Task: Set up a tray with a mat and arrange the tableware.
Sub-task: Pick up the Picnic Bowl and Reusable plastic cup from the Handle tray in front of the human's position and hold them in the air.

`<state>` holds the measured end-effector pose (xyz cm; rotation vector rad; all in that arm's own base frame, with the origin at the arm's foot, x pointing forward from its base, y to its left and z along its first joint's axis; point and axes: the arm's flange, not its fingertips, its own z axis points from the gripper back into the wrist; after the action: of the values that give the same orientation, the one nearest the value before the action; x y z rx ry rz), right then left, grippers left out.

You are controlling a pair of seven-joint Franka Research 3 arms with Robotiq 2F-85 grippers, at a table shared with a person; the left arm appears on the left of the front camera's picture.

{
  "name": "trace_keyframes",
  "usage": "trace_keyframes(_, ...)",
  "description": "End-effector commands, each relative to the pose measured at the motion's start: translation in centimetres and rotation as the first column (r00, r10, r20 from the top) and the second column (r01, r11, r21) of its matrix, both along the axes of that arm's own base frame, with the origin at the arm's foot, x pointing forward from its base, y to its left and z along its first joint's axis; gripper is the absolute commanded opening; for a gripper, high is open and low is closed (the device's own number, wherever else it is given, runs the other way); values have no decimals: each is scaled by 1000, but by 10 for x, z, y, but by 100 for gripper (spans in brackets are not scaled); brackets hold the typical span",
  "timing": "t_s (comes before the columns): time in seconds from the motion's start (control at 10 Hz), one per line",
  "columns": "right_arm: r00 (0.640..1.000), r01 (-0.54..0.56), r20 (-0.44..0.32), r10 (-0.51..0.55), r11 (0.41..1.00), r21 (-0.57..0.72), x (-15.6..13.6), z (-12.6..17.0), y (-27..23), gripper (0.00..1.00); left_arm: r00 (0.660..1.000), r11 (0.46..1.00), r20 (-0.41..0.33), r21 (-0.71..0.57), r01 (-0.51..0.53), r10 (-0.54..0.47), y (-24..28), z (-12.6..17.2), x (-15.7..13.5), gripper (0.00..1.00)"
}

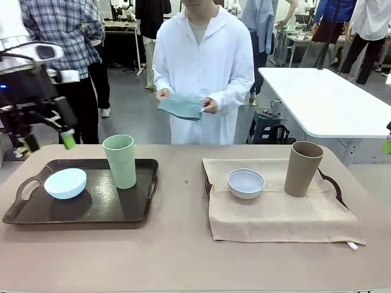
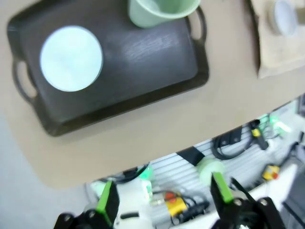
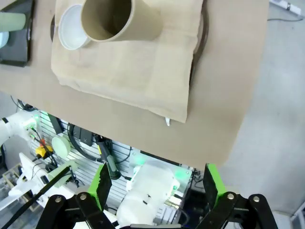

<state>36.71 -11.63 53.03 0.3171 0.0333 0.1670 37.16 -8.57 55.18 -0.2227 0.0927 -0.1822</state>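
Observation:
A dark tray [image 1: 122,213] on the table's left carries a pale blue bowl [image 1: 65,183] and an upright light green tumbler [image 1: 120,160]. To the right, a beige mat [image 1: 275,213] covers a second tray, with a bluish white bowl [image 1: 245,183] and a tan brown tumbler [image 1: 303,168] standing on it. My left gripper [image 1: 47,141] hangs open above the table's left edge, holding nothing. From its wrist I look down on the tray [image 2: 143,81], bowl [image 2: 71,58] and open gripper [image 2: 164,198]. My right gripper [image 3: 157,183] is open and raised to the right of the mat [image 3: 128,67] and tan tumbler [image 3: 119,19].
A person in white stands at the far side holding a folded teal cloth [image 1: 182,106] in both hands. Bare tabletop lies between the trays and along the near edge. One green fingertip [image 1: 387,145] of my right gripper shows at the right border.

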Motion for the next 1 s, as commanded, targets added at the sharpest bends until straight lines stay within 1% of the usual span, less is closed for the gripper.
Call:
trace_keyframes(0.0,1000,1,-11,-2,1000,-13,4,-9,17,100,999,999,-25,9,45,-45,-25,-3,9,100)
trace_keyframes(0.1,1000,0,0,0,1000,0,0,0,0,100,999,999,-25,9,45,-45,-25,-3,9,100)
trace_keyframes(0.3,1000,0,0,0,1000,0,0,0,0,100,999,999,-25,9,45,-45,-25,-3,9,100)
trace_keyframes(0.4,1000,4,-5,-4,1000,-1,0,-2,0,100,999,999,-14,11,34,-34,-15,-5,1,100)
trace_keyframes(0.5,999,-39,-36,41,997,60,0,-7,-13,100,1000,999,-24,-53,1,-3,12,-5,9,100)
trace_keyframes(0.6,999,-19,-32,23,994,111,-1,-8,-32,100,999,987,-35,-159,-11,6,54,-1,13,100)
trace_keyframes(0.7,998,-30,-51,43,972,233,-5,-10,-54,100,999,962,-49,-274,-17,3,94,-4,9,100)
trace_keyframes(0.8,997,-17,-62,39,945,327,-4,-16,-76,100,997,917,-64,-398,14,-43,133,-8,8,100)
trace_keyframes(0.9,996,12,-82,22,921,388,-4,-24,-94,100,995,885,-83,-465,7,-52,159,-14,4,100)
